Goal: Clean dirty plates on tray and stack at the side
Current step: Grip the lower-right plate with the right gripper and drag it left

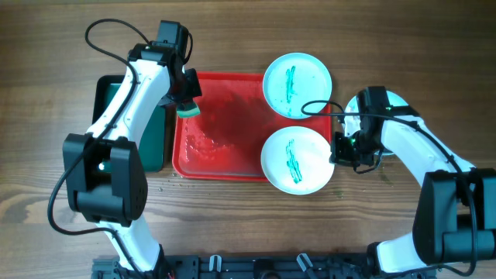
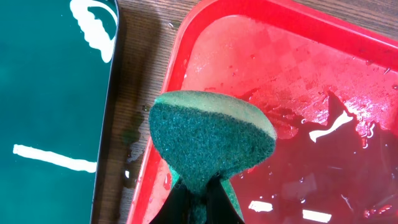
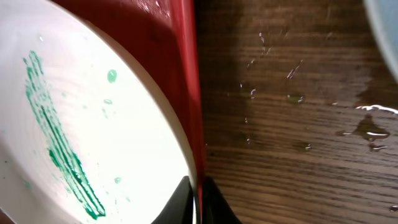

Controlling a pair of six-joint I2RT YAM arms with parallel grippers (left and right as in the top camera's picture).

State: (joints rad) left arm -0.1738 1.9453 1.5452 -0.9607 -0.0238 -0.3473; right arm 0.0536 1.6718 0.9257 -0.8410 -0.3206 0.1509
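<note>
3 round plates: far plate (image 1: 297, 85), near plate (image 1: 297, 160) green-streaked; third plate (image 1: 397, 99) half hidden. 1 wet red tray (image 1: 225, 108). Left gripper (image 2: 196, 208) pinches fibrous green sponge (image 2: 208, 140); right gripper (image 3: 200, 202) clamps near plate rim.

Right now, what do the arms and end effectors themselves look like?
The left arm and right arm have glossy white rounded shells joined by bulky black joints, each with a small green light. A thin black cable loops loosely off each near the wrist. The left end effector and right end effector have narrow black fingers. No lettering is visible.
</note>
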